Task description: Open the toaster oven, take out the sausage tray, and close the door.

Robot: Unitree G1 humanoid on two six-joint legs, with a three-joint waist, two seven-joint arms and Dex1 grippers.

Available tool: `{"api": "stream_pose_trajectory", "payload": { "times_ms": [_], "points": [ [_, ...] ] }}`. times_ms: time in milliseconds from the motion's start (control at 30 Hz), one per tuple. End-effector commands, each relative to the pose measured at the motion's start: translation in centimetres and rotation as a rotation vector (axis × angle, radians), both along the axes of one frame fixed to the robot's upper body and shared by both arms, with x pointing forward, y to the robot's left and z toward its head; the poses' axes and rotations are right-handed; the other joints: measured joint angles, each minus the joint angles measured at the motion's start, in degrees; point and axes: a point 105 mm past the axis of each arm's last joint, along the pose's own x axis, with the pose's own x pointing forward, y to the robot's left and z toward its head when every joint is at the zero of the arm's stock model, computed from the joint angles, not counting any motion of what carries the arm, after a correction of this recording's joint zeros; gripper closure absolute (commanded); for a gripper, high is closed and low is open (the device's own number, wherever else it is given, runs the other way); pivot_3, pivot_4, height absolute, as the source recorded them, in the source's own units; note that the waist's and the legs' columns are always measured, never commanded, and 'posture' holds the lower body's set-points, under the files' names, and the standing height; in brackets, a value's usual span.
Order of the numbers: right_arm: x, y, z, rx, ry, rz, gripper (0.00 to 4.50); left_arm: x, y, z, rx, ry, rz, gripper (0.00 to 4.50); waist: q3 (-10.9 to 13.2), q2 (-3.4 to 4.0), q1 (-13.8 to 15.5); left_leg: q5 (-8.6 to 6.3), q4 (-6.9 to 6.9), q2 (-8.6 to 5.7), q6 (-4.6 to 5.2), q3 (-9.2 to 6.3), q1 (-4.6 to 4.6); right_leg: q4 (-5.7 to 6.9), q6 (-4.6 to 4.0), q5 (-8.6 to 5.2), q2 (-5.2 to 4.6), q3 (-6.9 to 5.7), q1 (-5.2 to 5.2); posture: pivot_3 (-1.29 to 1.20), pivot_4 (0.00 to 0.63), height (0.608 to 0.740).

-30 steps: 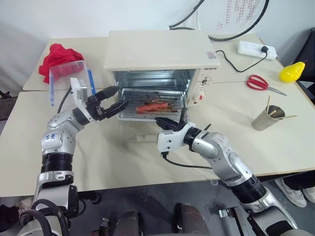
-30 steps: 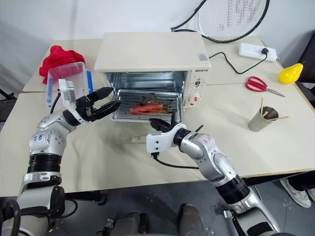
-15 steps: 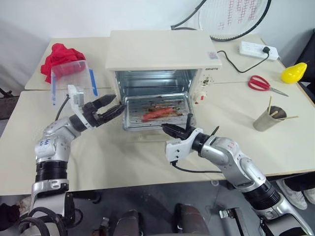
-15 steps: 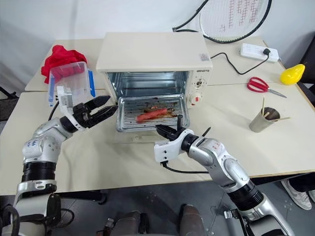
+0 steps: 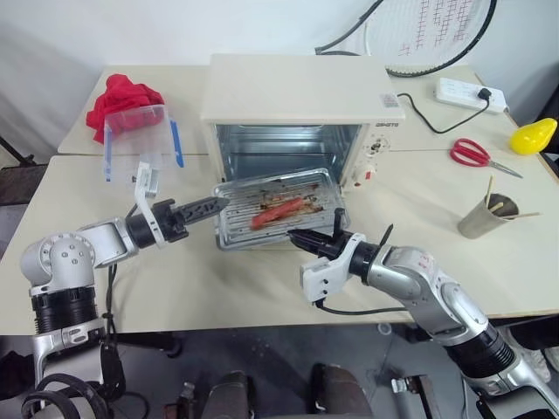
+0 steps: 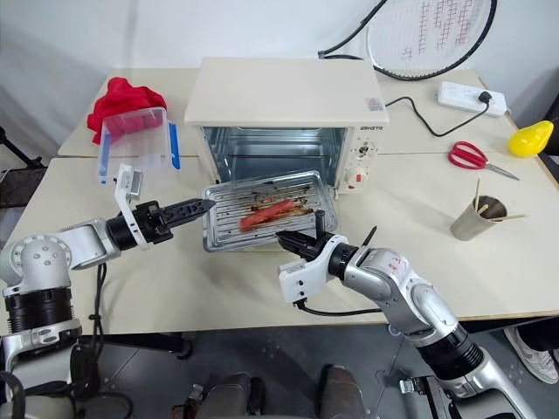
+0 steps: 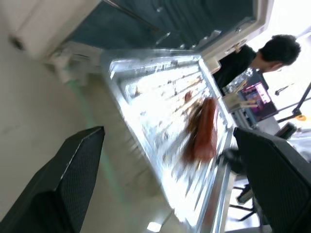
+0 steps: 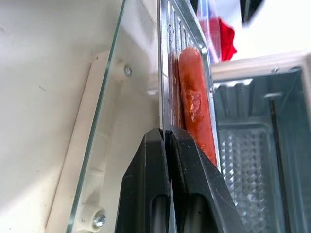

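1. Cream tabletop (image 5: 437, 201) runs under everything – racket head at the back wall cut off by the frame top, yellow object (image 5: 533, 135) at far right partly clipped.
2. Toaster oven (image 5: 301, 92) sits mid-table, cavity open. Door (image 8: 104, 121) is folded down flat in front; from the head views its glass is nearly impossible to pick out under the tray, but the right wrist view shows the pane edge-on w/ its cream frame and screws.
3. Sausage tray (image 5: 236, 223) is mostly out of the cavity, tilted, above the lowered door; red sausage (image 5: 278, 209) lies across its middle. Can't tell whether the tray's back edge rests on the oven's rack.
4. Right gripper (image 5: 307, 237) is pinched tight on the tray's front rim – the fingers (image 8: 187, 170) are pressed together w/ the thin metal edge between them.
5. Left gripper (image 5: 203, 208) is spread wide, fingertips near the tray's left end; touching or just short – can't tell. Its wrist view is blurred, tray smeared.
6. Clear plastic box (image 5: 140, 140) w/ blue clips stands left of the oven, red cloth (image 5: 122, 94) half hidden behind it.
7. Scissors (image 5: 472, 153), cup (image 5: 485, 216) w/ sticks, power strip (image 5: 467, 94) at right. Person in dark top (image 7: 252, 60) in the left wrist view's background, partly hidden.
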Motion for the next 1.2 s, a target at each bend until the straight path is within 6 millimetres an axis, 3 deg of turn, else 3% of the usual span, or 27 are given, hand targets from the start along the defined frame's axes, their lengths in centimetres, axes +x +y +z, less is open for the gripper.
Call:
{"api": "stream_pose_trajectory", "payload": {
  "times_ms": [33,167,267,733,933,1100,1200],
  "points": [
    [-0.2,-0.3,2.0,0.020,-0.063,0.024,4.49,-0.4,0.0,0.9,-0.068,0.012,-0.010,0.00,0.0,0.00,-0.1,0.00,-0.02,0.00,0.00,0.00,0.01,0.00,0.00,0.00,0.00,0.00,0.00,0.00,0.150,0.740],
    [-0.1,-0.1,2.5,0.027,-0.072,0.034,4.49,-0.7,-0.4,0.7,-0.114,0.082,-0.041,0.00,0.0,0.00,-0.2,0.00,-0.03,0.01,0.00,0.01,0.02,-0.01,0.00,0.00,0.01,0.00,0.00,0.00,0.150,0.740],
    [-0.3,0.6,3.1,0.036,-0.075,0.075,4.50,-0.8,-1.6,0.0,-0.175,0.163,-0.078,0.51,0.0,-0.01,0.0,0.00,0.00,0.00,-0.01,0.03,0.01,-0.03,0.00,0.00,0.01,0.02,0.00,0.00,0.150,0.740],
    [-0.8,0.7,2.7,0.026,-0.012,0.119,4.50,-0.4,-2.2,0.3,-0.324,0.208,-0.068,4.41,0.0,-0.05,-0.1,0.00,0.01,-0.01,-0.01,-0.07,0.04,0.01,0.00,0.00,-0.01,0.01,0.06,0.00,0.150,0.740],
    [-1.1,0.6,2.7,0.093,0.085,0.126,4.50,-1.5,-2.9,-0.2,-0.421,0.249,-0.121,4.48,0.0,-0.06,-0.1,0.00,-0.01,0.00,-0.01,-0.07,0.10,0.04,0.00,0.00,-0.02,0.06,0.08,0.00,0.150,0.740],
    [-1.5,-0.4,2.8,0.147,0.165,0.121,3.22,-3.0,-2.3,-1.5,-0.481,0.303,-0.072,4.50,0.0,-0.07,-0.1,0.00,-0.03,0.04,0.00,-0.18,0.18,0.12,-0.01,0.00,-0.13,0.16,0.13,0.00,0.150,0.740],
    [-1.8,-2.5,2.2,0.160,0.242,0.098,2.35,-4.4,-0.3,-1.7,-0.518,0.286,-0.044,4.50,0.0,-0.07,-0.1,0.00,-0.03,0.02,0.00,-0.18,0.17,0.11,-0.01,0.00,-0.12,0.15,0.13,0.00,0.150,0.740]
  ]
}}
